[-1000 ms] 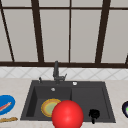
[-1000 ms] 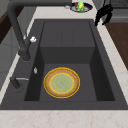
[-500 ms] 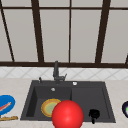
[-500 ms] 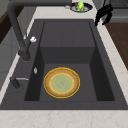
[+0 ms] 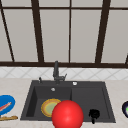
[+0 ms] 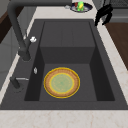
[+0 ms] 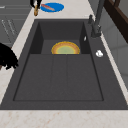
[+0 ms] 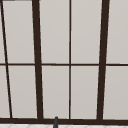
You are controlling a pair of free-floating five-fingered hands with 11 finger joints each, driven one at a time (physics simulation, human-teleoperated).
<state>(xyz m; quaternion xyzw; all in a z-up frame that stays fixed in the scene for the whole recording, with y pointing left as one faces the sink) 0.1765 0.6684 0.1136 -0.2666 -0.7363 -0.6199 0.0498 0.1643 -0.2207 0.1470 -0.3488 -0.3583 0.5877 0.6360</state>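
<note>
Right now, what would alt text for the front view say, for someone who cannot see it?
A dark double sink under a window, with a yellow-rimmed green plate in its left basin. A big red ball sits in front, and a black hand hovers at the sink's right front edge.

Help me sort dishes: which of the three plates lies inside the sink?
The yellow-rimmed green plate, on the sink's deep basin floor; the blue plate and the dark plate rest on the counter.

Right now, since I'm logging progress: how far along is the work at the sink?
Done: a yellow-rimmed plate lies flat in the left basin of the sink. In hand: nothing. The right hand hangs open by the sink's front right edge, and the left hand is near the blue plate. Left: that plate and the dark dish sit on the counter.
</note>
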